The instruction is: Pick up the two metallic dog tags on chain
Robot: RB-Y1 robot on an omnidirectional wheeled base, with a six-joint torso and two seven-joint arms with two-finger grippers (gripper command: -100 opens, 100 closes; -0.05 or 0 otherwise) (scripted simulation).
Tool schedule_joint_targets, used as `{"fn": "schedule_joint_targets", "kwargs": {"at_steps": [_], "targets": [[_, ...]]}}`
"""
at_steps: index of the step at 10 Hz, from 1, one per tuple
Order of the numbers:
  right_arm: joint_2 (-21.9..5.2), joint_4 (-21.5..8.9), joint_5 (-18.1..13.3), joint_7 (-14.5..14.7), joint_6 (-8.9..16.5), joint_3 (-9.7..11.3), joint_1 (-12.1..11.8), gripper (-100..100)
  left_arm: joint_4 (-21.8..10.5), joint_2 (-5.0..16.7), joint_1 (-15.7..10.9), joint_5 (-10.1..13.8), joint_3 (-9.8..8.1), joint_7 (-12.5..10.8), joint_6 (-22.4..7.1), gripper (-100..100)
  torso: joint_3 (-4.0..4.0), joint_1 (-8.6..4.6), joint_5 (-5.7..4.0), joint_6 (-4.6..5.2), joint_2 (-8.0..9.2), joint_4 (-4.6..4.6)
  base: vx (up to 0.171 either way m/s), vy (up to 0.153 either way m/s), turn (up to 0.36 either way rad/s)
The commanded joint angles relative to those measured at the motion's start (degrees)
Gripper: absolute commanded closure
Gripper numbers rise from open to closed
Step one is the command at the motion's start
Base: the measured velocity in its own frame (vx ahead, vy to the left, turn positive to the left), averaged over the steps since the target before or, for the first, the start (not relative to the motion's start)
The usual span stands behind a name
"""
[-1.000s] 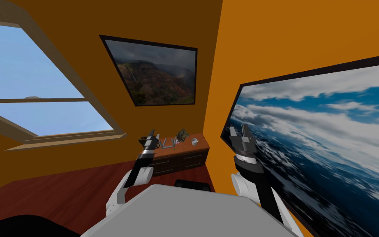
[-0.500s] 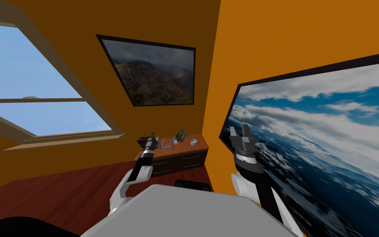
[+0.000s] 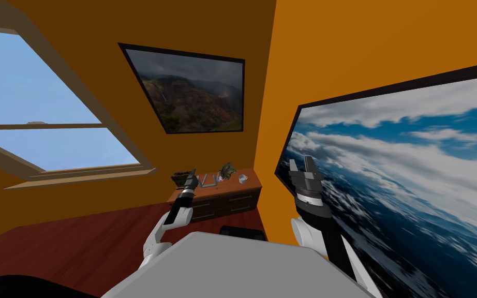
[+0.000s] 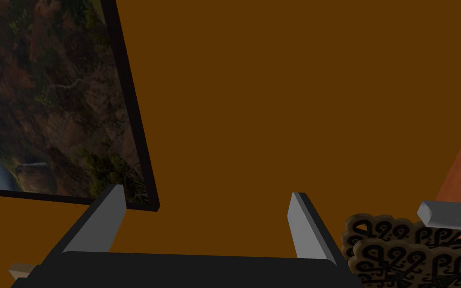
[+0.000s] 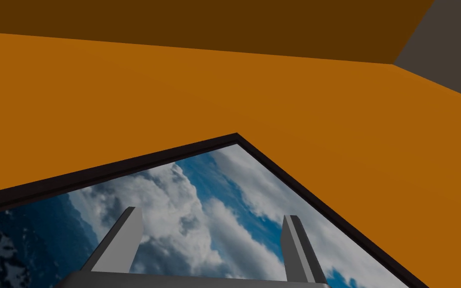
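Frame — grey, thick bars — near left gripper [image 4: 205,192].

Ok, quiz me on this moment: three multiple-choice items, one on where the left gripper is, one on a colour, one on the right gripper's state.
1. Where is the left gripper?
A) at the left end of the dresser
B) down by the floor
C) against the window

2. What colour is the cup on the dresser?
A) red
B) white
C) black

3. How are the fingers of the right gripper?
A) shut on a cup
B) shut, empty
C) open, empty

Answers:
1 A: the head view puts it there, and the left wrist view has a patterned brown object beside one finger.
2 B: it is drawn plain white.
3 C: the right wrist view shows the fingers apart with nothing between them.
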State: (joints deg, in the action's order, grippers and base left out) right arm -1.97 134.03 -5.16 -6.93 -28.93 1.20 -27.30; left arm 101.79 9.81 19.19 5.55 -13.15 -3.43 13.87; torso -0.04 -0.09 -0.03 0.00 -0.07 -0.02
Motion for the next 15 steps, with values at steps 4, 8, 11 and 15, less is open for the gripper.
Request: {"fn": "schedule_joint_targets", "kwargs": {"at_steps": [4, 8, 11, 15], "targets": [[0.0, 0.0, 0.0, 0.0, 0.0, 0.0, 0.0, 0, -6.01, -0.1, -2.83, 0.19, -0.78, 0.69, -2.75, -100, 0.01, 0.04, 0.01, 0.0, 0.02, 0.01, 0.01, -0.018, 0.006], [0.0, 0.0, 0.0, 0.0, 0.0, 0.0, 0.0, 0, -13.02, -0.31, -6.91, 0.34, -1.15, 1.26, -6.78, -100, 0.0, 0.04, 0.01, 0.0, 0.0, 0.0, 0.014, -0.013, 0.007], [0.0, 0.0, 0.0, 0.0, 0.0, 0.0, 0.0, 0, -17.91, -0.55, -9.8, 0.36, -0.95, 1.41, -9.68, -100, 0.0, 0.09, 0.02, 0.01, 0.0, 0.0, 0.013, -0.001, 0.005], [0.0, 0.0, 0.0, 0.0, 0.0, 0.0, 0.0, 0, -24.18, -0.85, -12.68, 0.31, -0.42, 1.39, -12.67, -100, -0.02, 0.13, 0.03, 0.0, -0.04, 0.0, 0.018, 0.007, 0.005]]}}
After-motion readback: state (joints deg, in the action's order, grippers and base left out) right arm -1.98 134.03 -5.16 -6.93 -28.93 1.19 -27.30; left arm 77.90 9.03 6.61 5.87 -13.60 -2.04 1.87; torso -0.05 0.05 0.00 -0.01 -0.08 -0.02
